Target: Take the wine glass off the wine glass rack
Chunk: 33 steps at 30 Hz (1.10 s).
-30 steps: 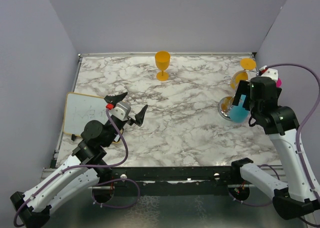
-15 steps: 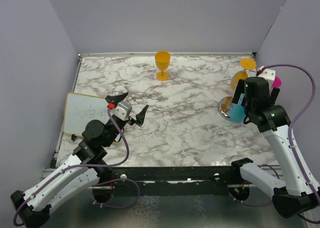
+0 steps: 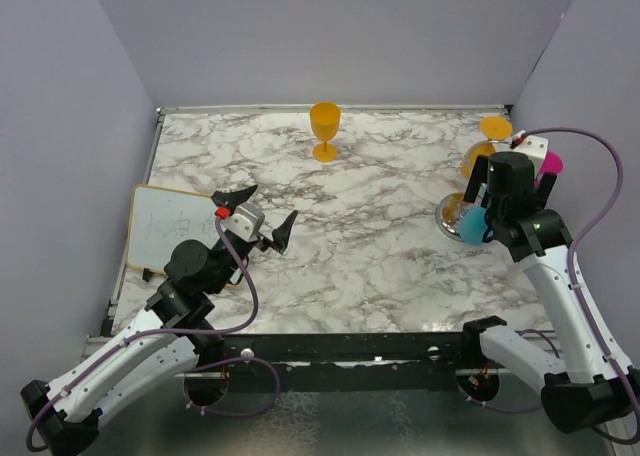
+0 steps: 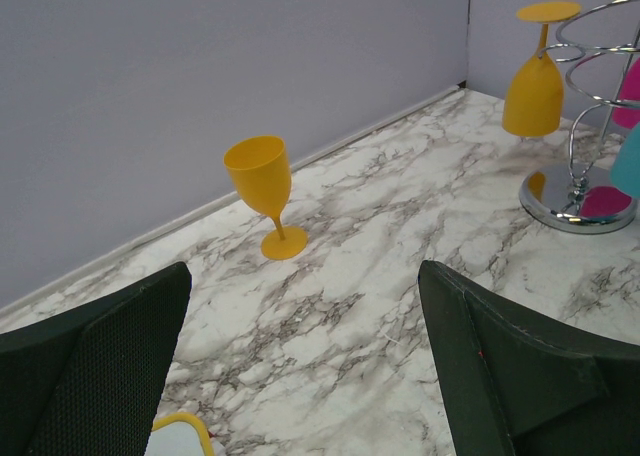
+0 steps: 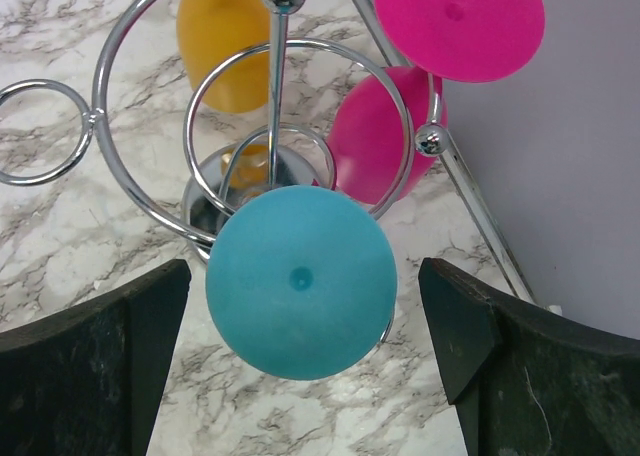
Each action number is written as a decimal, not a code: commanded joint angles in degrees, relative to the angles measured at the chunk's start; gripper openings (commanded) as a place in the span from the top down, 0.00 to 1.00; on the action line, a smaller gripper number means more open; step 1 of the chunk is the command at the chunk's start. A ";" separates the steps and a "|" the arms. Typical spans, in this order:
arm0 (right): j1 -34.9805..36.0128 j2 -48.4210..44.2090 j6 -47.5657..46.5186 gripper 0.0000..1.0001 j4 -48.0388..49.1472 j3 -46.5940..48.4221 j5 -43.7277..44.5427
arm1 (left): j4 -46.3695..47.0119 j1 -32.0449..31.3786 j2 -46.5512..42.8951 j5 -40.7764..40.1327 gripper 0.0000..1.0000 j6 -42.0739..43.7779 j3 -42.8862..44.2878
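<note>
- The right fingers (image 5: 95, 366) stand wide apart and hold nothing. The teal wine glass (image 5: 300, 281) hangs upside down between them, with a gap at each side.
- It hangs on the wine glass rack (image 5: 275, 96), beside a pink glass (image 5: 460, 21) and a yellow glass (image 5: 222, 46), near the right edge of the marble surface (image 3: 380, 246).
- The left fingers (image 4: 90, 376) are wide apart and empty, well apart from the rack. An upright yellow goblet (image 4: 265, 191) stands beyond them.

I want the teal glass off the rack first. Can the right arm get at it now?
Probably yes: the right gripper hovers over the teal glass, jaws wide open, the glass between them. The pink glass hangs close beside it.
</note>
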 commanded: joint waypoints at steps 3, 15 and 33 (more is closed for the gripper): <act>-2.81 0.22 -1.65 0.01 4.40 -1.43 -2.28 | 1.70 -0.38 -0.49 -1.10 0.00 0.48 -0.48; -4.75 0.70 -1.66 0.01 6.66 -3.57 -5.99 | 1.61 -0.56 -0.49 -1.36 0.00 0.61 -0.52; -5.51 0.09 -2.02 0.07 6.59 -3.71 -6.72 | 1.70 -0.80 -0.67 -1.36 0.01 0.71 -0.47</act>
